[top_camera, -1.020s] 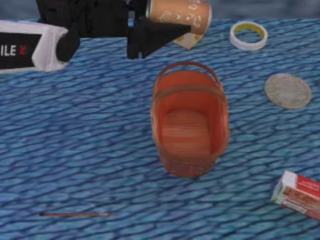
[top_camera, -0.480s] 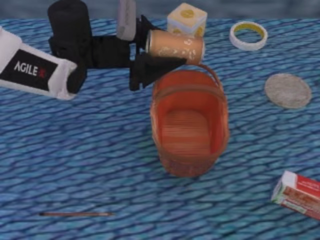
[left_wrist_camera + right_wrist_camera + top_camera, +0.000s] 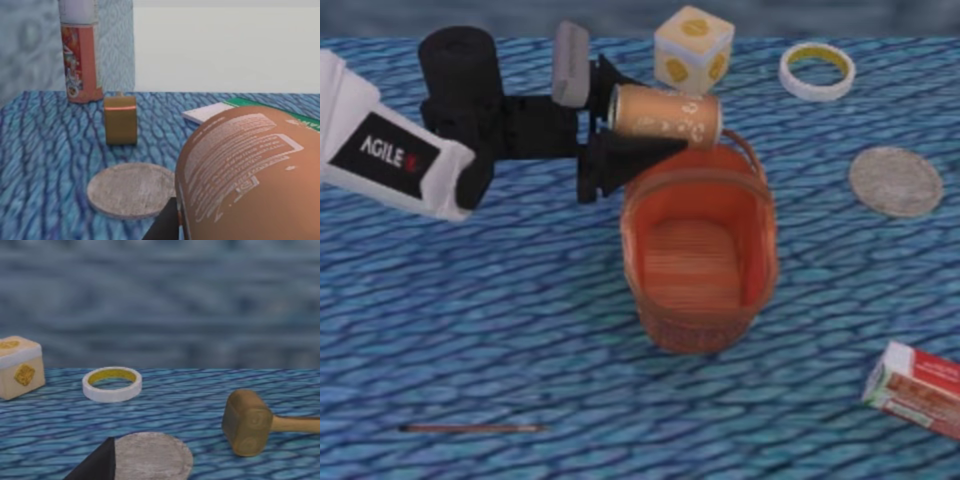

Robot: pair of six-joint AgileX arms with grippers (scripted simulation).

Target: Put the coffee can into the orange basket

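The coffee can (image 3: 665, 115), tan-orange with pale print, lies on its side in the air, and my left gripper (image 3: 638, 112) is shut on it. It hangs over the far rim of the orange basket (image 3: 765, 250), just beyond the arched handle (image 3: 695, 178). The basket stands upright mid-table with nothing inside. In the left wrist view the coffee can (image 3: 250, 180) fills the near side, with one dark finger (image 3: 162, 227) beside it. My right arm is out of the top view; only a dark part of the right gripper (image 3: 102, 464) shows.
A cream cube box (image 3: 693, 48) and a tape ring (image 3: 817, 70) sit at the far edge. A grey disc (image 3: 895, 181) lies right of the basket. A red-white box (image 3: 915, 388) is near right, a thin stick (image 3: 470, 428) near left. A wooden hammer (image 3: 250, 422) lies farther right.
My left arm has carried the can from the far edge toward the basket, lower and nearer. The cream cube box, hidden behind the can before, now shows.
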